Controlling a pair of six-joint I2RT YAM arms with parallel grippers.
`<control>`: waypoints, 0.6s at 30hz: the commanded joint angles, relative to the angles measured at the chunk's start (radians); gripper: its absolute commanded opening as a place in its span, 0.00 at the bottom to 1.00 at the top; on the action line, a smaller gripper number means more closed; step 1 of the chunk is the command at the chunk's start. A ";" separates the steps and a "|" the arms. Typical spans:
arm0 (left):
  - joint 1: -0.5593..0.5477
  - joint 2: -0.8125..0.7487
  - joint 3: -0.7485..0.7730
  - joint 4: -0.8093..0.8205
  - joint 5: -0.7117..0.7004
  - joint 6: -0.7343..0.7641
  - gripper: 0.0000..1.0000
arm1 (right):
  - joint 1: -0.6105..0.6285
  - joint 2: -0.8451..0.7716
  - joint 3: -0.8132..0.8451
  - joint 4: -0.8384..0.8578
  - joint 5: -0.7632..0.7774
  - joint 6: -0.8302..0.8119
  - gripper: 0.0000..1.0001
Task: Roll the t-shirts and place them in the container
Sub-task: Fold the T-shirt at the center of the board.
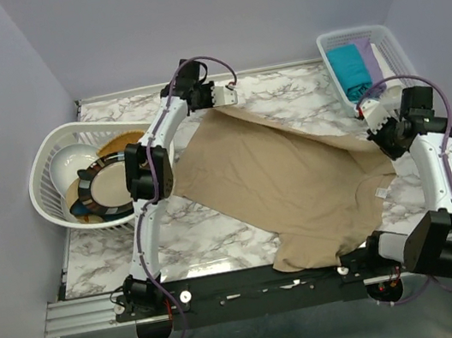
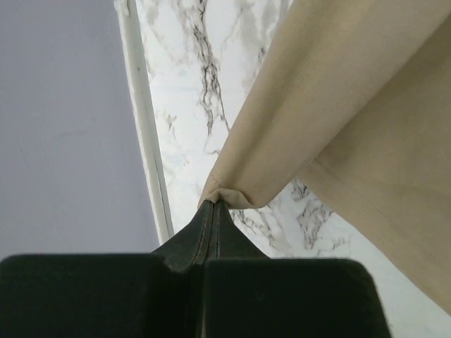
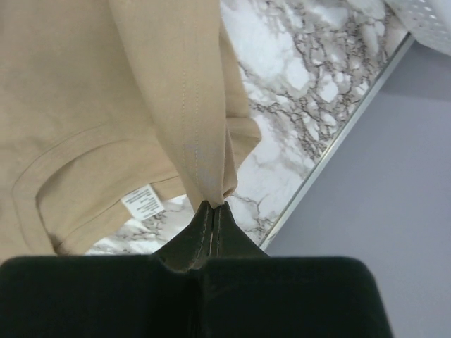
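The beige t-shirt [image 1: 289, 184] lies spread slantwise across the marble tabletop [image 1: 202, 234], and its near end reaches over the front edge. The left fingers [image 2: 210, 229] are closed tight on a small pinched fold at the shirt's far left corner, close to the tabletop's back rim, and the cloth runs away from them in a raised ridge. The right fingers [image 3: 211, 229] are clamped on a stitched hem at the shirt's right side, near the neck opening and its white label [image 3: 143, 203]. A round white basket [image 1: 45, 177] at the left holds plates [image 1: 104, 189]. A rectangular white basket [image 1: 387, 42] at the far right holds a teal t-shirt [image 1: 351, 68] and a lilac t-shirt [image 1: 371, 58].
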 commanded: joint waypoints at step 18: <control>0.009 -0.104 -0.103 -0.337 -0.092 0.140 0.00 | 0.037 -0.189 -0.110 -0.249 -0.156 -0.083 0.00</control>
